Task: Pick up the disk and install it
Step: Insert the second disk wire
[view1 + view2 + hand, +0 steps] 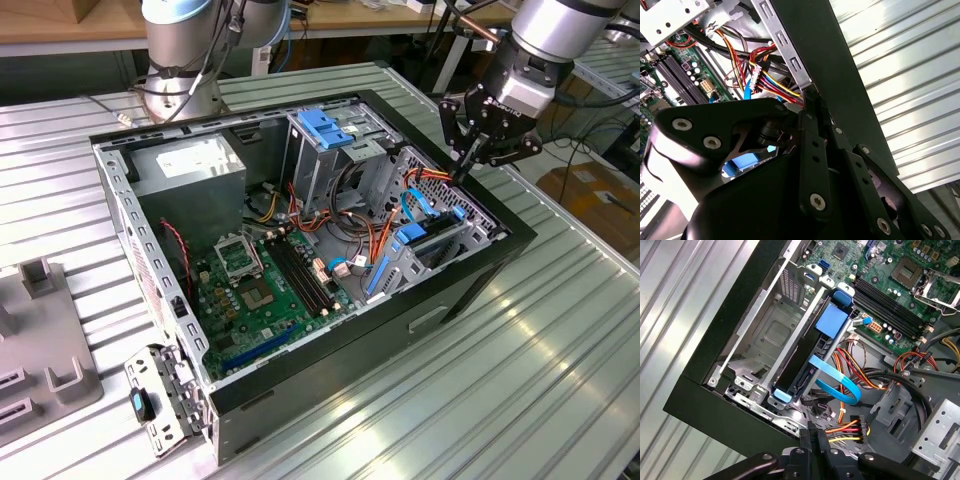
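Gripper (468,165) fingers closed on the wire bundle, tips just above the case (480,262) rim. Disk (812,352) sits on edge in the drive bay, empty slot beside it.

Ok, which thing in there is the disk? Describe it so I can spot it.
Start at the open black computer case on the ribbed metal table. In its corner under the gripper, the disk stands on edge in the drive cage. Unlike the bare metal bay beside it, it is dark with light-blue rail ends.
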